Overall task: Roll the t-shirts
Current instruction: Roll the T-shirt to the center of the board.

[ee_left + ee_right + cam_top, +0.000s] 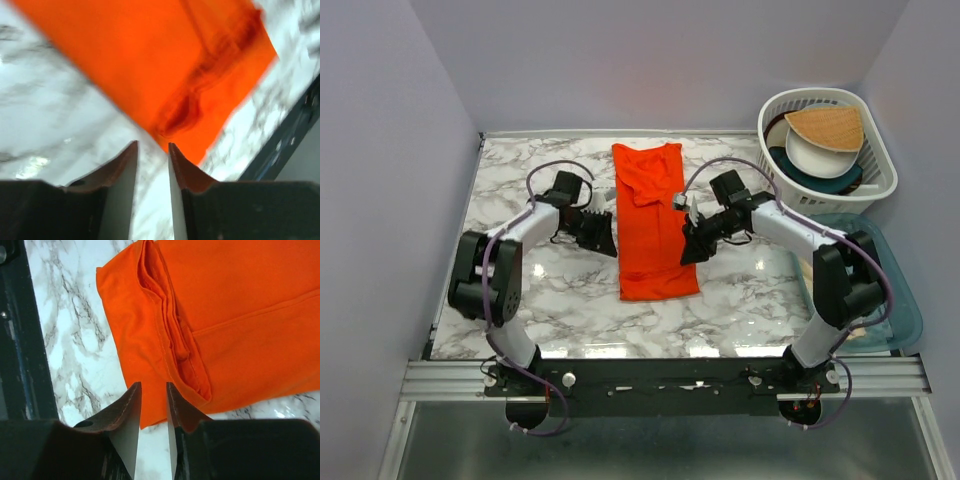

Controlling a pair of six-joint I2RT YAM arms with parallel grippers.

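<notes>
The orange-red t-shirt (652, 222) lies folded into a long narrow strip on the marble table (570, 300), running from the back toward the front. My left gripper (607, 237) hovers at the strip's left edge, open and empty; in the left wrist view the t-shirt (150, 65) lies just past the gripper (152, 145). My right gripper (692, 247) is at the strip's right edge, open and empty; in the right wrist view the gripper (153, 385) is over the folded edge of the t-shirt (225, 315).
A white basket (880, 180) holding bowls and a wooden piece stands at the back right. A teal bin (905, 300) sits along the right edge. Grey walls enclose the table. The metal rail (660, 375) runs along the front.
</notes>
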